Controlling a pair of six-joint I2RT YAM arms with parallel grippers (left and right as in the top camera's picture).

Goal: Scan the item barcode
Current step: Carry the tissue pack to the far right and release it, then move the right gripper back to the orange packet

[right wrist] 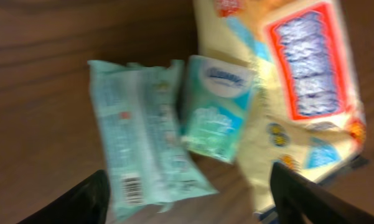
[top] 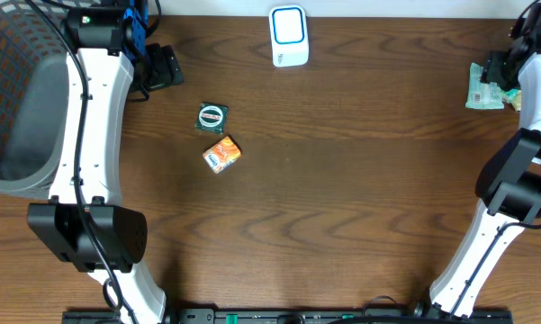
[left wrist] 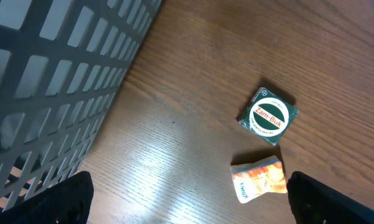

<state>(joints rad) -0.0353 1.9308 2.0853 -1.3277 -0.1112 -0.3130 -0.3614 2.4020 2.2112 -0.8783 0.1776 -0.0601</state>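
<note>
Motion blur smears the right wrist view; print on the 2 teal packets [right wrist: 143, 143] is unreadable. The yellow bag [right wrist: 311, 81] runs off the top edge. Overhead, the basket [top: 4, 54] is cropped left.

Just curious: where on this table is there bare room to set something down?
The bare wood between the orange packet and the right arm is free, also the strip between the arm bases. Crowded: the left side, with basket, left arm and green tin, and the packet pile far right.
</note>
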